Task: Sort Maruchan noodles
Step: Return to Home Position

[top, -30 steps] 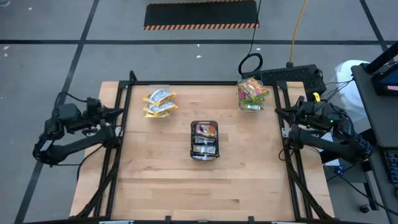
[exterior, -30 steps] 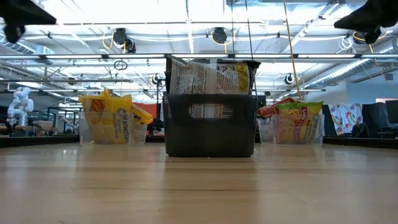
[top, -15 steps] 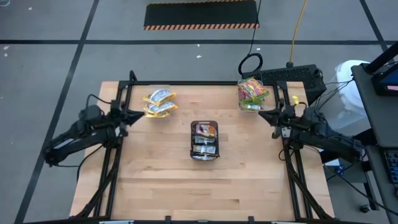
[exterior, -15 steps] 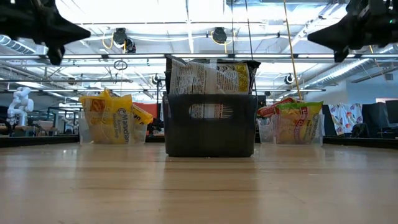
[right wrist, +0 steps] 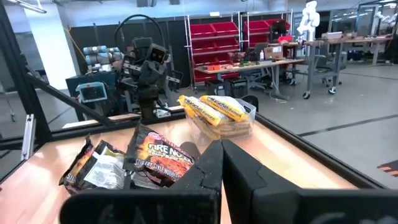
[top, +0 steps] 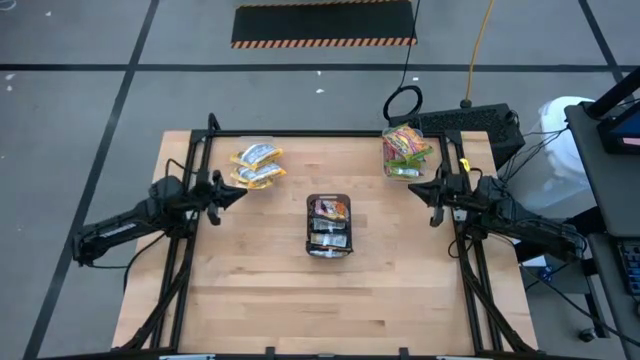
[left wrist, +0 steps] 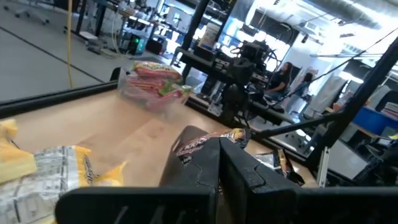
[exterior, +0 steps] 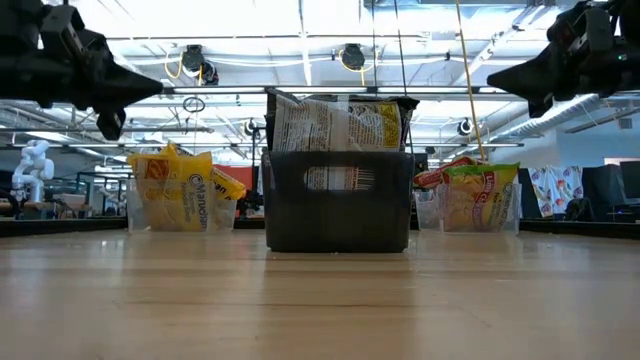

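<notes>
**Low and high views, near to far.** Nearest the low camera lies the light wooden table top (exterior: 320, 300), filling the lower half of that frame; we see no packet loose on it. At the frame's centre stands the dark grey rectangular plastic bin (exterior: 338, 205). Its dark brown and red noodle packets (exterior: 335, 125) stand on edge and rise above the rim. Farther back, at the left, a clear plastic tub (exterior: 132, 212) holds the yellow packets (exterior: 185, 190). At the right, a second clear tub (exterior: 425, 215) holds the green-edged orange-pink packets (exterior: 480, 190). With one colour per container, we judge the sorting complete.

The left gripper (exterior: 140, 85) hangs in the upper left corner and the right gripper (exterior: 505, 80) in the upper right. Both are well above the wood and apart from every container, a posture that suits parking rather than reaching.

The high view supplies the depth that the low view flattens. It shows the bin mid-table, both tubs near the far edge at the top of the frame, and each gripper over its own side of the table. Only the wrist views settle the fingers (left wrist: 199, 174): on each arm the pair is pressed together with nothing between. The right wrist view also shows the red printed faces of the central packets, where the low view offers pale backs.
</notes>
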{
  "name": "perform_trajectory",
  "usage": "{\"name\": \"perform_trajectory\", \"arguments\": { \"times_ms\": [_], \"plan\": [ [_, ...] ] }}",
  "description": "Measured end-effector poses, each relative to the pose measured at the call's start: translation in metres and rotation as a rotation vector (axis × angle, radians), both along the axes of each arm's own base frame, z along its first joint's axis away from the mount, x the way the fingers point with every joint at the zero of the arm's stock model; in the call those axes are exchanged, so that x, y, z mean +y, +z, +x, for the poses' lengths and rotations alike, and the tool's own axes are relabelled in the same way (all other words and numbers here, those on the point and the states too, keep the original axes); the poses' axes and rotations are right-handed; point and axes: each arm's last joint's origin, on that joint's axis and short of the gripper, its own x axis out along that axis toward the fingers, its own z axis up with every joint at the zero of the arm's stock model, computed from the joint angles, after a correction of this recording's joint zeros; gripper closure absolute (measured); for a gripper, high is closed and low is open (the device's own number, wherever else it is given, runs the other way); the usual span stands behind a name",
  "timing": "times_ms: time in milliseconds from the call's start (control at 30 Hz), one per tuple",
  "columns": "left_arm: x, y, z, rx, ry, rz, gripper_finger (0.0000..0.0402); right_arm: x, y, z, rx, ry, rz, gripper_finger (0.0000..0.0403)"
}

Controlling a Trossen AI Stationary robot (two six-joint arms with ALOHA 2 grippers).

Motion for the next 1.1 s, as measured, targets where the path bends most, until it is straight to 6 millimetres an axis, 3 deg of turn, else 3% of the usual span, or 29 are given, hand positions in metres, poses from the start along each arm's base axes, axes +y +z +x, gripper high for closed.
{"name": "perform_trajectory", "arguments": {
  "times_ms": [200, 433, 567, 600, 700, 1100],
  "plan": [
    [-0.002, -0.013, 0.005, -0.017, -0.04, 0.01, 0.0392, 0.0, 0.0, 0.0, 0.009, -0.003, -0.027, 0.0403],
    [-0.006, -0.014, 0.007, -0.008, -0.07, 0.064, 0.0392, 0.0, 0.0, 0.0, 0.013, -0.001, -0.041, 0.0403],
    [-0.006, -0.014, 0.007, -0.005, -0.078, 0.065, 0.0392, -0.001, -0.013, 0.005, 0.004, 0.017, -0.044, 0.0403],
    [-0.007, -0.014, 0.007, -0.005, -0.08, 0.065, 0.0392, -0.002, -0.019, 0.006, -0.007, 0.019, -0.048, 0.0403],
    [-0.007, -0.015, 0.007, -0.005, -0.086, 0.059, 0.0392, -0.002, -0.011, 0.006, -0.118, 0.015, -0.08, 0.0403],
    [-0.007, -0.018, 0.01, 0.034, -0.095, 0.01, 0.0392, -0.003, -0.019, 0.01, -0.024, 0.017, -0.082, 0.0403]
  ]
}}
